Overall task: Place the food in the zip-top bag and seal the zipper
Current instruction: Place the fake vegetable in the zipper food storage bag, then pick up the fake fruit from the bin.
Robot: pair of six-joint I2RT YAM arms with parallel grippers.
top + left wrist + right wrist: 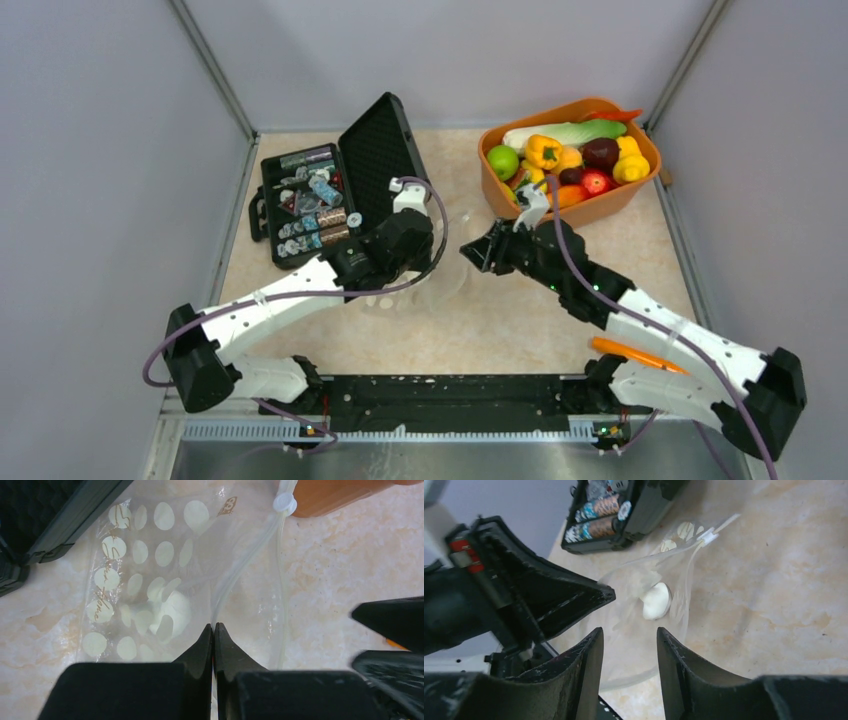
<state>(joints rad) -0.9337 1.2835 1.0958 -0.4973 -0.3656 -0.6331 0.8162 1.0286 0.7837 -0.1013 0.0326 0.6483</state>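
Note:
The clear polka-dot zip-top bag (445,285) is held up off the table by my left gripper. My left gripper (214,626) is shut on the bag's opening edge, on the zipper strip (240,570), which runs up to a white slider (285,502). It also shows in the top view (432,243). A small white rounded item (656,601) sits inside the bag. My right gripper (628,632) is open and empty, its jaws facing the bag's mouth, and shows in the top view (472,252). The toy fruits and vegetables (560,155) fill the orange tub (600,208) at the back right.
The open black case (320,195) with small wrapped bits stands at the back left, its lid (385,150) raised close behind the left gripper. An orange elongated thing (635,355) lies by the right arm's base. Grey walls enclose the table.

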